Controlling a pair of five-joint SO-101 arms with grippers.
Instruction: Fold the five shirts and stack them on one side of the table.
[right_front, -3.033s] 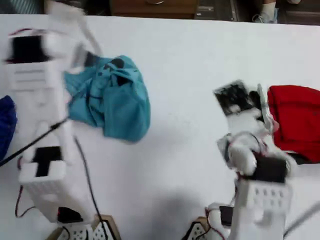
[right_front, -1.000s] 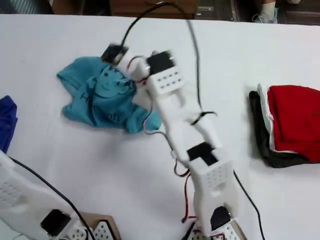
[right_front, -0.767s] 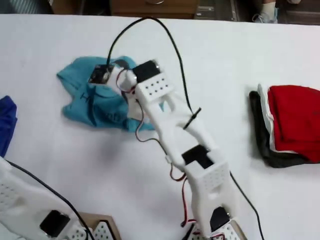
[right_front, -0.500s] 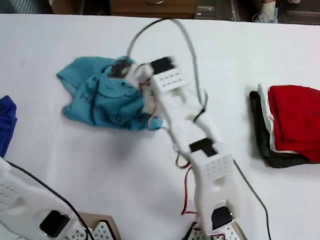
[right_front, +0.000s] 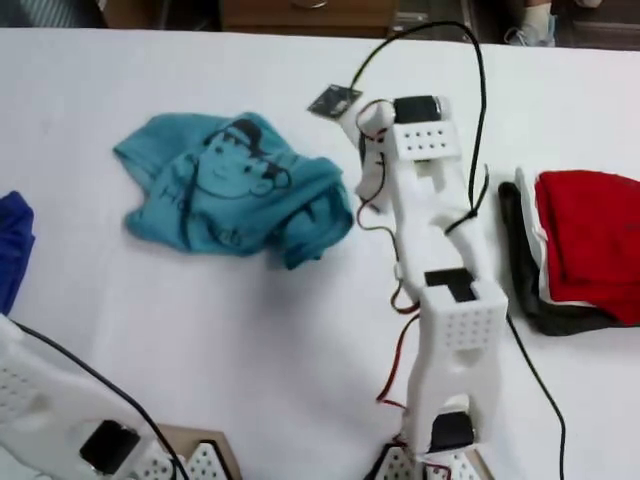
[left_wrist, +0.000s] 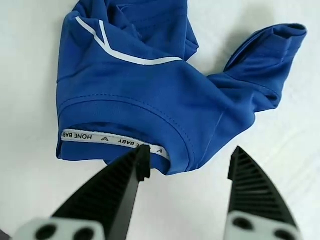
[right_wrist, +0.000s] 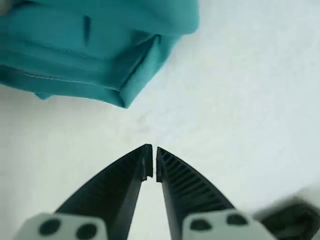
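- The teal shirt (right_front: 235, 190) is left crumpled on the desk (right_front: 250, 340), toward the far left.
- The right gripper (right_wrist: 151, 162) is held almost closed and empty, just beside the teal shirt's edge.
- The left gripper (left_wrist: 190, 160) is held wide over the blue shirt (left_wrist: 150, 95) at the desk's left edge.
- A folded red shirt (right_front: 595, 240) is stacked on a dark shirt (right_front: 525, 285) at the right edge.

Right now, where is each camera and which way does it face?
High view: fixed overhead, looking down on table, left arm, right arm, teal shirt, blue shirt.
Left wrist view: on left arm, looking down past open left gripper at blue shirt.
Right wrist view: on right arm, past shut right gripper at table beside teal shirt.
Shared: both shirts also appear overhead.
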